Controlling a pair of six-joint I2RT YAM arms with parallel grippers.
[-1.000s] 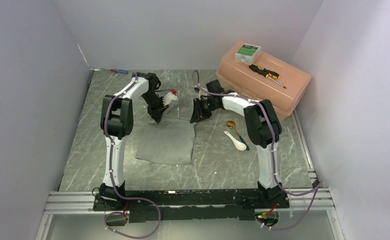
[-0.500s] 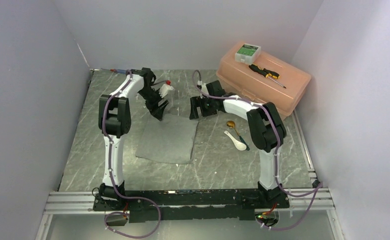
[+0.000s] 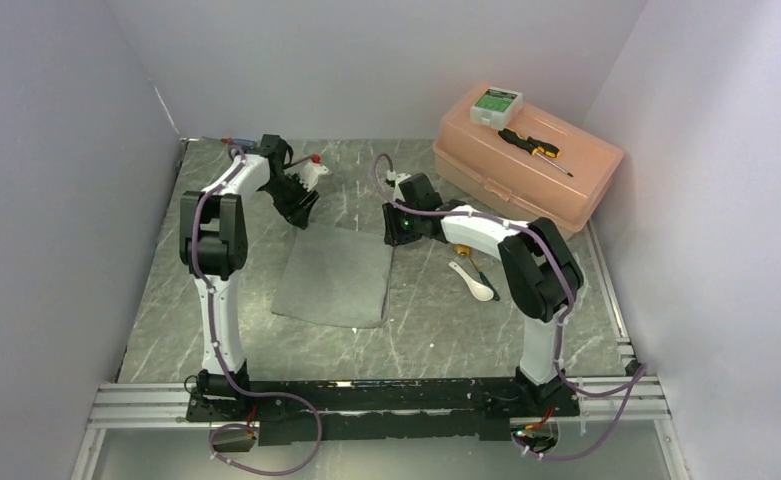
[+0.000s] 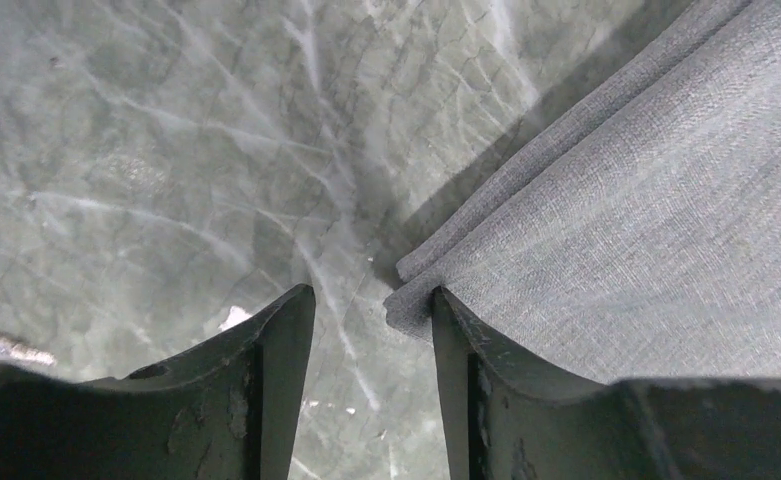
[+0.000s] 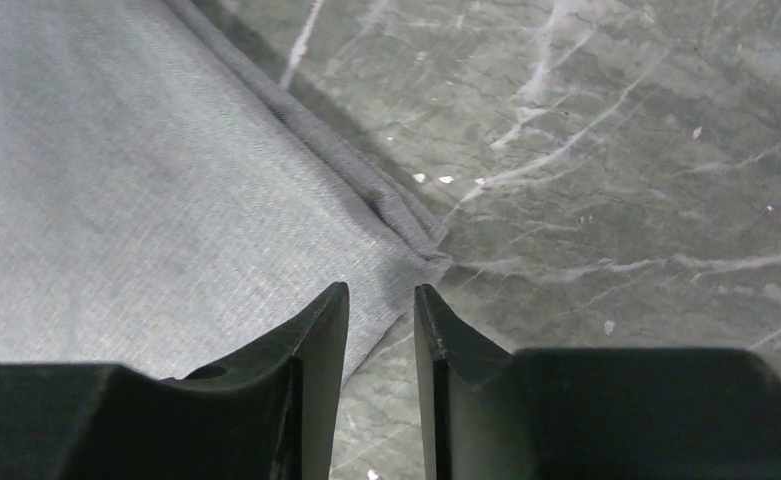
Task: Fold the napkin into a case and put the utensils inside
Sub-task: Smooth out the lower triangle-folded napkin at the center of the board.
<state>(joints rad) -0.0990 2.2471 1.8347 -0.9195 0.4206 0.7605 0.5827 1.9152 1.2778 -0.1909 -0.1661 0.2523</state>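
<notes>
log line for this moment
soft grey cloth napkin: flat | left gripper: open at far-left corner | right gripper: open at far-right corner

The soft woven cloth napkin (image 3: pixel 338 280) is plain mid-grey, and the wrist views show a fine crosshatch weave. The stone-look table (image 3: pixel 436 330) is dark grey-green, marbled with pale veins. The short-handled soup spoon (image 3: pixel 478 287) is glossy white. The round-bowled metal spoon (image 3: pixel 463 258) shows gold-bronze. The rectangular plastic box (image 3: pixel 556 180) is translucent salmon-pink. On it are a small white-and-green case (image 3: pixel 495 103) and a black-and-yellow screwdriver (image 3: pixel 531 146). The left arm (image 3: pixel 216 230) and right arm (image 3: pixel 536 265) are white and black, with purple cables (image 3: pixel 266 465). The left hand (image 4: pixel 371 390) and right hand (image 5: pixel 381 385) have dull black fingers.
</notes>
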